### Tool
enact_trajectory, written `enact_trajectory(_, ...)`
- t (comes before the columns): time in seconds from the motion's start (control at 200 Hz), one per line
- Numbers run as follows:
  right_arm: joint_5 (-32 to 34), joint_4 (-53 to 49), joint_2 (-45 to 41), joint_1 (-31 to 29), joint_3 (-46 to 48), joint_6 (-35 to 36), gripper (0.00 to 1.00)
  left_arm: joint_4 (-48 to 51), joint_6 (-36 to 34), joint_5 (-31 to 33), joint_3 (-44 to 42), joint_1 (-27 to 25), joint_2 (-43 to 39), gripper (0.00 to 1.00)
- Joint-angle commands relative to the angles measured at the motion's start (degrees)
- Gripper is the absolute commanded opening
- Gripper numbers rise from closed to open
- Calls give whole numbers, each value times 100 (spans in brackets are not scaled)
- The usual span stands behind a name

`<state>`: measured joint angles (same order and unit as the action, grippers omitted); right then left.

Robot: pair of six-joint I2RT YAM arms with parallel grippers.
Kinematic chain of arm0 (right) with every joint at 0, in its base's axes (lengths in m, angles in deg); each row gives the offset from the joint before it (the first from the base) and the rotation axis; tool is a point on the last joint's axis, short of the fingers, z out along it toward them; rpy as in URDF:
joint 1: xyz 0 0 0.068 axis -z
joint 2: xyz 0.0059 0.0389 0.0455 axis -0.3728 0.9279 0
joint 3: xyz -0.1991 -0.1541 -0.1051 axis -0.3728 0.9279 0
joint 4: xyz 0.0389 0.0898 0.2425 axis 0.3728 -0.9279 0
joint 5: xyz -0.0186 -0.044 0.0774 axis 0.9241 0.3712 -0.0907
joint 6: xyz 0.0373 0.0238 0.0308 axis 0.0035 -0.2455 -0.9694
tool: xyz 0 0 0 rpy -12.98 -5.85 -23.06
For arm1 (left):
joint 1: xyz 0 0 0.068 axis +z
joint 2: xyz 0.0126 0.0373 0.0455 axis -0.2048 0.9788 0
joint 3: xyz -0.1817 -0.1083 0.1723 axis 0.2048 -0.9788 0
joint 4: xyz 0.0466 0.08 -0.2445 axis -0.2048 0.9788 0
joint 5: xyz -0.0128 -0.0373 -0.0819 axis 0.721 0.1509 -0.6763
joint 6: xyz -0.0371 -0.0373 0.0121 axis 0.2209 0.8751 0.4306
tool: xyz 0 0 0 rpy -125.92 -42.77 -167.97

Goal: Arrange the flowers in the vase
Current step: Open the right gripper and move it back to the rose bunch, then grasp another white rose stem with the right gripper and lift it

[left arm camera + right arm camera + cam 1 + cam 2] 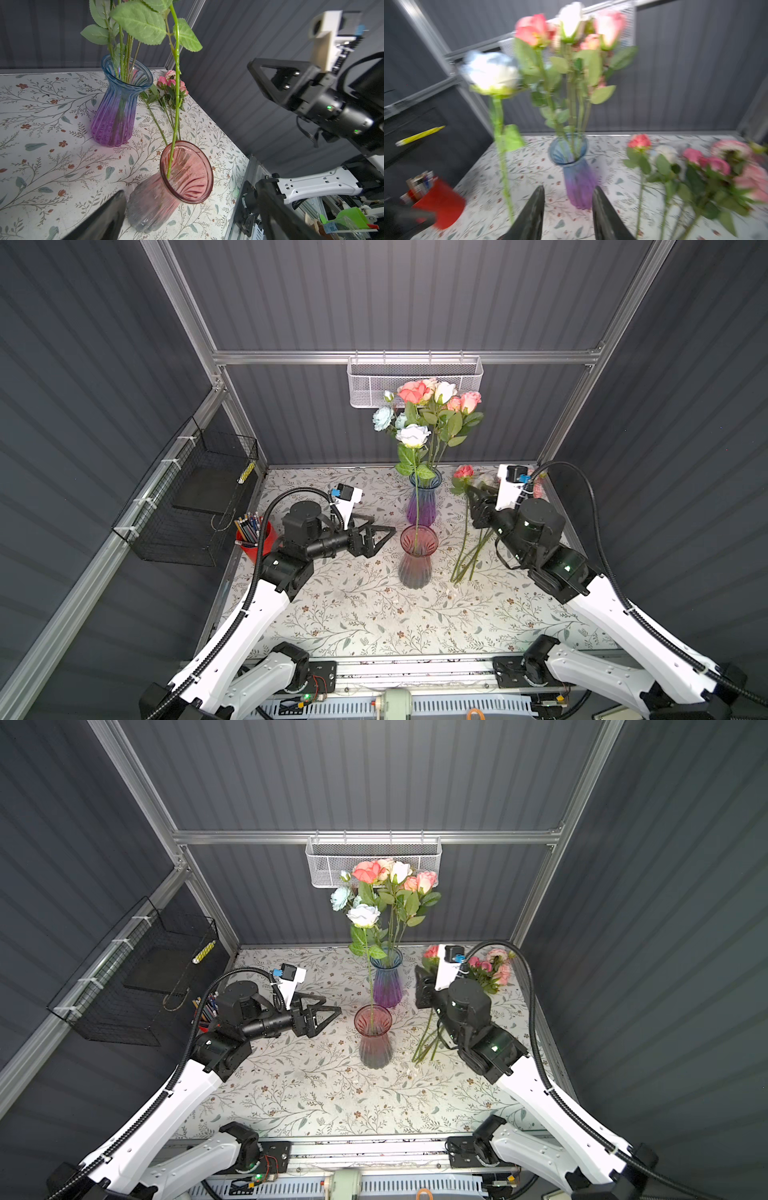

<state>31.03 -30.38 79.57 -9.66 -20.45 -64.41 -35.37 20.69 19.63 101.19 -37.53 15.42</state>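
Both arms reach in from the front edge of the table (365, 626). Just past its middle stands a pink vase (417, 558) holding a single white rose (412, 435), its long stem leaning on the rim. The left jaws hang just beside that vase on its left, spread wide with nothing between them. A red cup (254, 541) of pencils sits by the left edge.

To the right of the pink vase lie the loose flowers (693, 155), stems toward the front and heads toward the far right corner. There seem to be four or five, though blur makes the count unsure. The right jaws hover above them, partly apart and empty.

Close to the far edge a blue vase (424, 499) already carries a bunch (436, 406) of coral, pink, white and pale blue roses.

By my reading the job is past halfway. One vase is filled and the second has just been started. The heap by the right edge is left to place.
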Motion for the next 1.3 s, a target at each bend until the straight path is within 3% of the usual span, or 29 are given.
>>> enact_trajectory(0.0, -619, -626, 461, 930, 233, -688, 38, -26, -60, -172, 7, 5, 52, 99)
enact_trajectory(0.14, -1429, -1066, 1696, 1859, -57, -841, 37, -75, -15, -297, 1, 7, 131, 99)
enact_trajectory(0.285, -1826, -1318, 3190, 2398, -676, -860, 36, -147, 70, -511, 7, 5, 246, 99)
enact_trajectory(0.455, -2023, -2010, 4852, 2717, -1809, -821, 36, -162, 69, -501, -6, 5, 275, 99)
enact_trajectory(0.64, -2181, -2317, 5777, 2742, -2439, -778, 36, -127, 37, -471, 7, 5, 315, 99)
enact_trajectory(0.9, -2326, -2332, 6114, 2751, -2508, -784, 27, -77, 11, -439, 43, 8, 374, 99)
enact_trajectory(0.996, -2365, -2322, 6105, 2751, -2467, -707, 16, -58, -1, -419, 38, 5, 366, 99)
enact_trajectory(1.151, -2487, -1950, 5727, 2718, -2176, -568, 4, -37, -13, -375, 33, 6, 337, 99)
enact_trajectory(1.296, -2317, -1438, 5011, 2559, -1830, -493, 3, 13, -60, -280, 51, 5, 312, 99)
